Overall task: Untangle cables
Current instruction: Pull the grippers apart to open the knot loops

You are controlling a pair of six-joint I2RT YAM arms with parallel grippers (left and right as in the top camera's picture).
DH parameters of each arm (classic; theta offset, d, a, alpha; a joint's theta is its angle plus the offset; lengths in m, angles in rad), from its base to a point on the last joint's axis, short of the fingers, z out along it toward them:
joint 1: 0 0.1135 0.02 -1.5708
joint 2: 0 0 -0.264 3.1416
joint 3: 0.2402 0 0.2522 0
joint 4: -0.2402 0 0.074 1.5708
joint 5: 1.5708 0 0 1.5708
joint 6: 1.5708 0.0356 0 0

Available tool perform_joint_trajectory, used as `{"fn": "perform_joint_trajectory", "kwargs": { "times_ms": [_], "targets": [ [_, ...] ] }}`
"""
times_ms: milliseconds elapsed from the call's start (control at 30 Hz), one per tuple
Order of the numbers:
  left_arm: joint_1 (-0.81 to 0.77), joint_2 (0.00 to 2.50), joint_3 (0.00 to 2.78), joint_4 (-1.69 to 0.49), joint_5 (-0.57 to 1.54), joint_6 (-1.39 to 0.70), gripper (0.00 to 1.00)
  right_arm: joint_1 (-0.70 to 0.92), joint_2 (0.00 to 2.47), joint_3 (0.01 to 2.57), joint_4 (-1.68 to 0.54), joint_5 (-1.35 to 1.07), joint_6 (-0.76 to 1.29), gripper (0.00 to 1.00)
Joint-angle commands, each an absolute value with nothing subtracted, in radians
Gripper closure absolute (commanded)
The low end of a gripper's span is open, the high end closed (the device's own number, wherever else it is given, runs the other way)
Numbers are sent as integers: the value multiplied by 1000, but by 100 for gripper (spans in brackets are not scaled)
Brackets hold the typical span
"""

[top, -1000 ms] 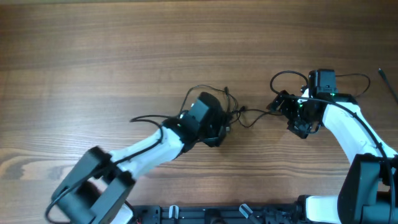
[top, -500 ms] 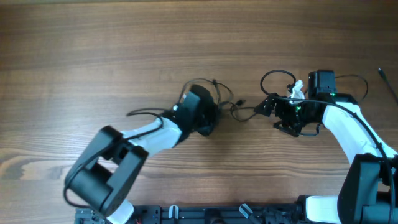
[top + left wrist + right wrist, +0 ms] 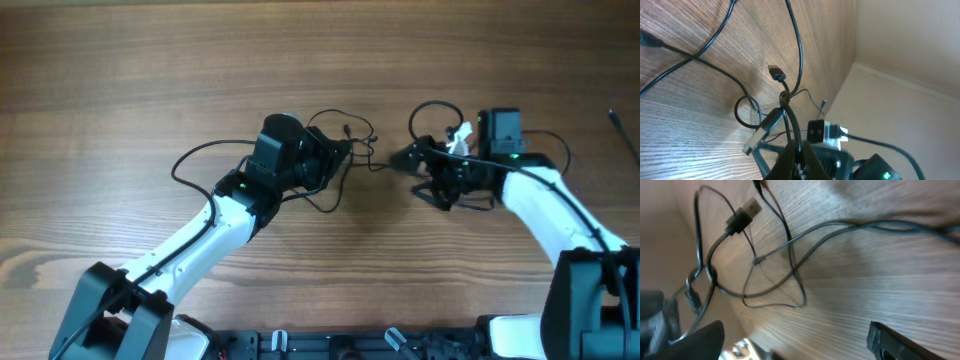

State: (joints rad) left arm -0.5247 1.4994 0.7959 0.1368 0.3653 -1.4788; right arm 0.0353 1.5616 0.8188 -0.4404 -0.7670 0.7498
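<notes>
The cables (image 3: pixel 352 140) are thin black wires lying in loose loops on the wooden table between my two grippers. In the left wrist view they bunch at a small knot (image 3: pixel 785 96) beside a USB plug (image 3: pixel 776 73). My left gripper (image 3: pixel 342 157) is shut on one black strand (image 3: pixel 792 131), which runs from the jaws (image 3: pixel 798 155) up to the knot. My right gripper (image 3: pixel 418 172) stands just right of the bunch, jaws wide open (image 3: pixel 795 342) and holding nothing. Its view shows looped strands (image 3: pixel 771 275) and a plug (image 3: pixel 744 214) ahead of it.
Thicker black leads belong to the arms: one loops out left of the left arm (image 3: pixel 195 158), another curls above the right wrist (image 3: pixel 432 112). A thin dark object (image 3: pixel 622 128) lies at the table's right edge. Bare wood (image 3: pixel 150 70) fills the far side.
The left gripper has shut on a strand and pulled it up and to the left, with its arm swinging left. The right gripper has moved left toward the bunch, still open.
</notes>
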Motion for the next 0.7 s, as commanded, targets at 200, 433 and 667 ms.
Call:
{"fn": "perform_joint_trajectory", "kwargs": {
  "times_ms": [200,433,667],
  "targets": [
    [-528,1427,800,150,374,-1508,96,230,1633,667,7,-669,1601,15],
    [-486,1425,800,146,367,-1499,96,303,1646,667,197,-692,1366,96],
    [-108,1412,800,-152,438,-1407,96,43,1637,667,-76,-862,812,95]
  ]
}}
